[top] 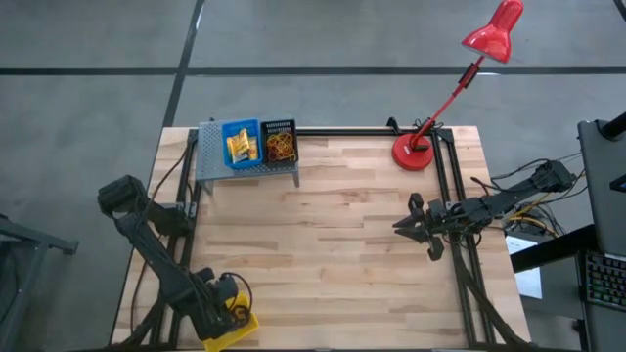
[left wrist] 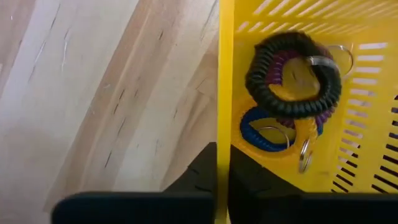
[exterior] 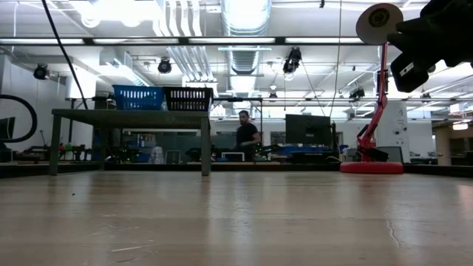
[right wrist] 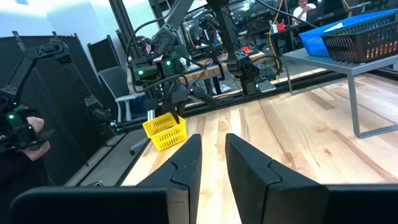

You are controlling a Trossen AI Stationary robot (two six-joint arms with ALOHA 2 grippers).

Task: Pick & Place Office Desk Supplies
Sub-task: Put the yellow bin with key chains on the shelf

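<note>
Jaws on our left gripper (left wrist: 217, 180) are pinched on the near wall of the yellow bin (left wrist: 225, 74), one finger either side, so we carry the whole bin rather than fish out each piece. Coiled rings (left wrist: 292, 78) lie inside it, black over purple and blue. Right gripper (right wrist: 212, 155) waits over the table (top: 342, 244), fingers slightly apart, nothing between them.

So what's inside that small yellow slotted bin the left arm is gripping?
Inside the yellow plastic bin: black, purple and blue coiled rings with metal keyrings. Anything beneath them is covered.
</note>
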